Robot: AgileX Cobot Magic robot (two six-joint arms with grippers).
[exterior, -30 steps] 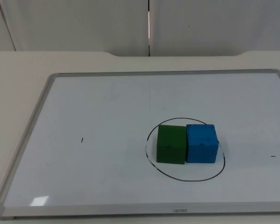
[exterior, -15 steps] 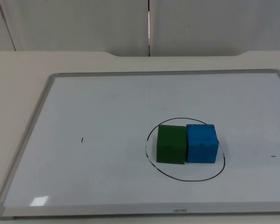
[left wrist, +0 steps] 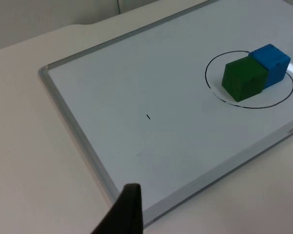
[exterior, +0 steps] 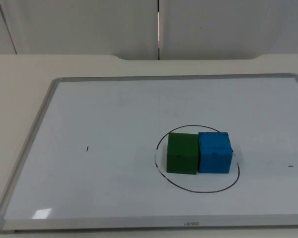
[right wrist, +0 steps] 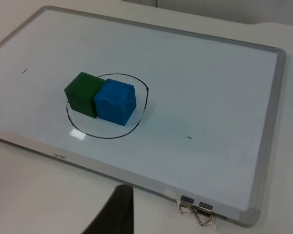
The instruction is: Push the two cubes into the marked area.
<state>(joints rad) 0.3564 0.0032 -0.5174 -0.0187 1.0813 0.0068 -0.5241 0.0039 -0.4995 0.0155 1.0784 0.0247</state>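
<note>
1. Left claw (left wrist: 127, 212): I see one black fingertip of it, hanging over the bare table (left wrist: 24, 161) just off the whiteboard's near edge; I cannot tell from this whether it is released or clenched.
2. Right claw (right wrist: 119, 212): again a single dark fingertip, over the table beside the whiteboard's (right wrist: 195, 87) framed edge; its state I cannot tell either.
3. Ahead of the left claw, well apart from it across the board, the green cube (left wrist: 243, 78) stands nearer to it and the blue cube (left wrist: 272, 62) just beyond, the two touching.
4. From the right claw the order flips: the blue cube (right wrist: 115, 102) is the nearer one and the green cube (right wrist: 83, 92) sits behind it.
5. Both cubes rest inside the marked area (exterior: 161, 176), a thin black hand-drawn oval on the board; in the top view the green cube (exterior: 182, 153) and blue cube (exterior: 214, 152) sit side by side within the line.
6. My right wrist view adds two metal binder clips (right wrist: 195, 209) fixed on the frame, just beside the claw.
7. Small black pen ticks (exterior: 87, 148) dot the board.
8. Surfaces: the board is glossy white with a grey metal frame and rounded corners; the cubes look matte, the blue one slightly rough.
</note>
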